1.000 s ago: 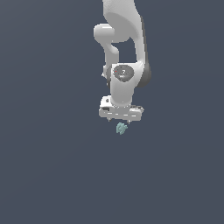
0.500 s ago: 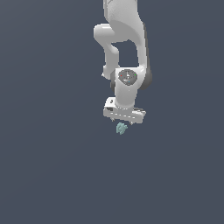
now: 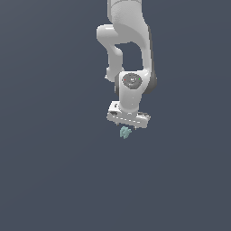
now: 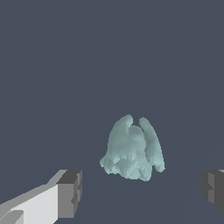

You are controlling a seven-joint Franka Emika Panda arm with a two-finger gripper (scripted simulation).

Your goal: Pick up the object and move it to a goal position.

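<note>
Object (image 4: 132, 151) between spread end effector (image 4: 142, 192) fingers, untouched.

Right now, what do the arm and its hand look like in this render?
The arm is glossy white, built of rounded, bulbous links, with a darker grey band beside the wrist joint. That joint has a round grey face with tiny red and green marks. The hand is a flat white block; its fingers end in blocky dark grey pads. No cables show.

Ext view: distant, high, looks down on lower arm over plain dark floor. Wrist view: close, faces along open fingers (image 4: 65, 192) to floor. Shared: object (image 3: 125, 132) (image 4: 132, 151) between gripper (image 3: 127, 122) tips
</note>
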